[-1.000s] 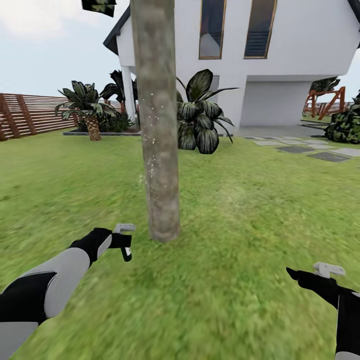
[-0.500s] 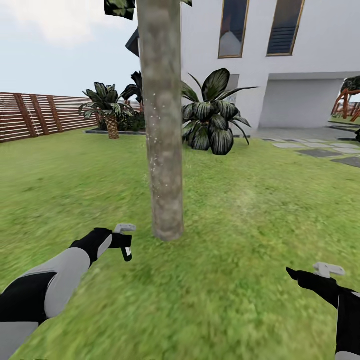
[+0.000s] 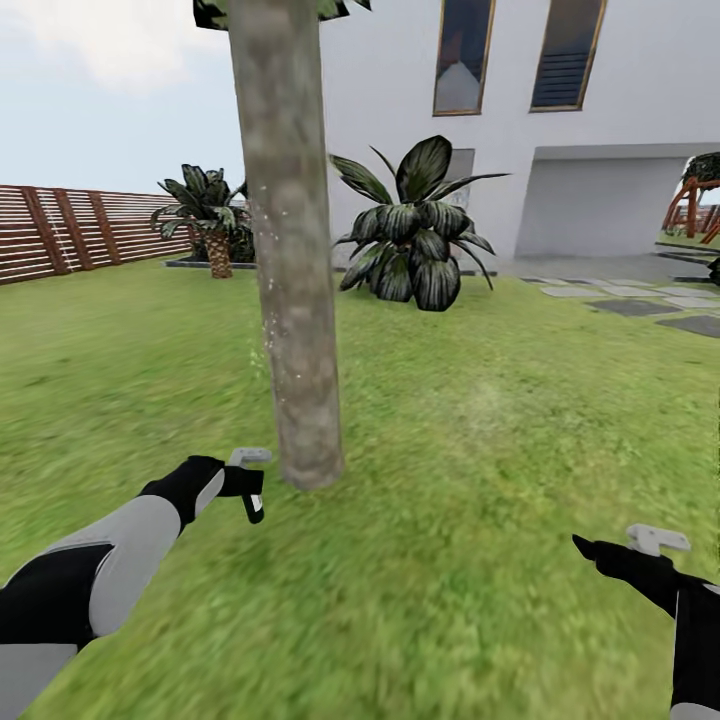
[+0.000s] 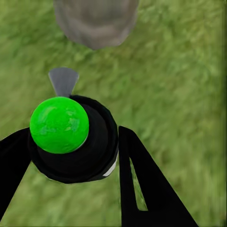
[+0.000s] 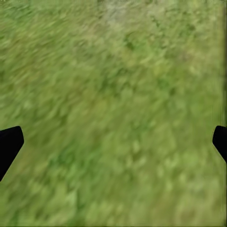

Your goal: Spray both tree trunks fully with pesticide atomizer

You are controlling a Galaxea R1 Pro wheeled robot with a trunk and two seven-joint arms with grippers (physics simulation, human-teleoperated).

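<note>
Left wrist view shows your left gripper (image 4: 78,156) clamped on the pesticide atomizer (image 4: 71,139) near the tree trunk (image 3: 285,250); your right gripper (image 5: 113,142) spread wide, empty, over grass.

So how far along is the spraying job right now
Done: the atomizer is off the grass, gripped in the left gripper. In hand: it sits close to one tree trunk, which shows pale speckles, though I can't confirm full coverage. Left: finishing this trunk, then the second tree. The right gripper hangs open over grass.

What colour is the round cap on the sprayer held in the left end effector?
Bright green, atop the black pesticide atomizer; clearest in the left wrist view.
</note>
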